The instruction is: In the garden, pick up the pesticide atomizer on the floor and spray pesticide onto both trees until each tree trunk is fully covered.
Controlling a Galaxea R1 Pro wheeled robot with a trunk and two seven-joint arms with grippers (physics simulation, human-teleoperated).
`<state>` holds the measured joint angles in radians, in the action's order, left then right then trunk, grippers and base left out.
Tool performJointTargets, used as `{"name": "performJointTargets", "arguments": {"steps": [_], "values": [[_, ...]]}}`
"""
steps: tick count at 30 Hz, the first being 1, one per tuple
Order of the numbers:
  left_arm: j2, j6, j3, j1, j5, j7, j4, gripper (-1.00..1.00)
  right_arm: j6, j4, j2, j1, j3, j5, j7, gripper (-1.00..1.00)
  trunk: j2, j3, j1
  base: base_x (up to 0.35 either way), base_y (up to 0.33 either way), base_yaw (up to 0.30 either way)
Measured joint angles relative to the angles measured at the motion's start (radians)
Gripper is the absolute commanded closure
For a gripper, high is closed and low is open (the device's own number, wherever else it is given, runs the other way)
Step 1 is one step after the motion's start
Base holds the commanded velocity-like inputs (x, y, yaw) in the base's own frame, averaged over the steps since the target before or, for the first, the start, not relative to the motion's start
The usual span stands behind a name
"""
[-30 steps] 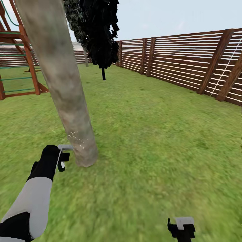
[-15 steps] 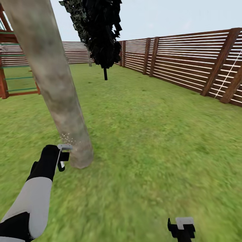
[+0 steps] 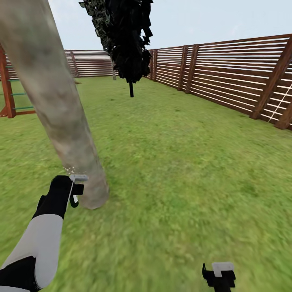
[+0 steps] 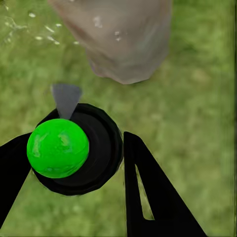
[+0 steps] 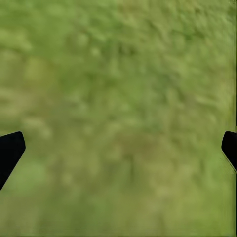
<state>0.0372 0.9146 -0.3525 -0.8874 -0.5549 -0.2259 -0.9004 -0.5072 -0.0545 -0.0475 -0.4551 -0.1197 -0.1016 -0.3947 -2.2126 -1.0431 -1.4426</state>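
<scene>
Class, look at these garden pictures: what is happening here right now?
The left gripper holds the pesticide atomizer, a black sprayer with a green ball on top, its nozzle aimed at the base of a thick grey-beige tree trunk. A few white spray droplets hang by the trunk just above the atomizer. The right gripper is open and idle over the grass. A wooden fence bounds the lawn.
</scene>
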Motion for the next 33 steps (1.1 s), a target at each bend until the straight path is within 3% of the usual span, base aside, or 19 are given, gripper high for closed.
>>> {"name": "performJointTargets", "arguments": {"steps": [22, 33], "values": [[0.002, 0.003, 0.0, 0.003, -0.005, 0.0, 0.003, 1.0, 0.0, 0.0, 0.0, 0.0, 0.0, 0.0, 0.0, -1.0, 0.0, 0.0, 0.0, 0.126, -0.249, 0.248], [0.003, 0.002, -0.003, 0.003, -0.001, 0.0, 0.006, 1.0, 0.0, 0.0, -0.005, 0.0, 0.0, -0.002, -0.002, -1.0, 0.0, 0.0, 0.0, 0.094, -0.268, 0.016]]}}
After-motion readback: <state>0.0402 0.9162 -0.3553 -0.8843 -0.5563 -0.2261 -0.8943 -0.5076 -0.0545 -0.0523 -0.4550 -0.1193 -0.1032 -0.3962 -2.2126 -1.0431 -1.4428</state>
